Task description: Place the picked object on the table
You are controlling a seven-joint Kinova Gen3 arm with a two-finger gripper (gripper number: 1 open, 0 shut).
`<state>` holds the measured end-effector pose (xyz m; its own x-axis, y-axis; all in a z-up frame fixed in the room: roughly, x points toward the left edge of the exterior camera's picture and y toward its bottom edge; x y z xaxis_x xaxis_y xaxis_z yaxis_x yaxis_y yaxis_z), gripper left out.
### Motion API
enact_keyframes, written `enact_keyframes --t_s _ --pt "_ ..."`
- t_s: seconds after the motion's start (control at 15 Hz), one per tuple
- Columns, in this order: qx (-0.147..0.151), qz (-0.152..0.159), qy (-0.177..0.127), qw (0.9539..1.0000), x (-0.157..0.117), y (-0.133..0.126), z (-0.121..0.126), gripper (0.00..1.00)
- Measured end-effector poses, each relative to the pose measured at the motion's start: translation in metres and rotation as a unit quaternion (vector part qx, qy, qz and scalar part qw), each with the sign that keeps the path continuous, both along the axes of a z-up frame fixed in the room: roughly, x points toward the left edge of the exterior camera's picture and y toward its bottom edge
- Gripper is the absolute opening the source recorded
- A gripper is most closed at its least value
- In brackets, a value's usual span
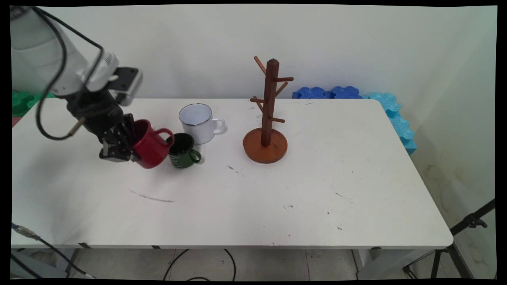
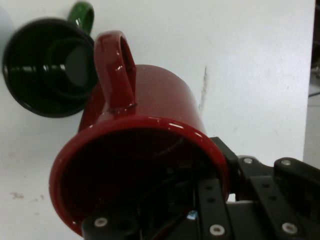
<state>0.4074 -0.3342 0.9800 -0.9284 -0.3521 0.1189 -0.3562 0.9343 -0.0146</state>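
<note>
Claw (image 1: 126,147) clamping unlabelled red mug (image 1: 152,145)

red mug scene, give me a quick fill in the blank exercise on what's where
1. The gripper is shut on the rim of the ____ mug.
2. The held mug is tilted, with its handle pointing ____.
3. The green mug stands just in front of the ____ mug.
4. The wooden mug tree has ____ mugs hanging on it.

Missing words: red; up; white; no
</note>
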Motion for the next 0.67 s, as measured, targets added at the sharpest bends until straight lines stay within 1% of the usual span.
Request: enact_keyframes --t_s 0.13,0.33,0.67 --pt "0.008 0.008 -0.020 0.9997 -0.010 -0.001 -0.010 0.00" --pt "0.019 0.018 -0.042 0.9988 -0.027 -0.001 -0.023 0.00" --pt "0.032 0.033 -0.058 0.9973 -0.060 -0.001 -0.038 0.00"
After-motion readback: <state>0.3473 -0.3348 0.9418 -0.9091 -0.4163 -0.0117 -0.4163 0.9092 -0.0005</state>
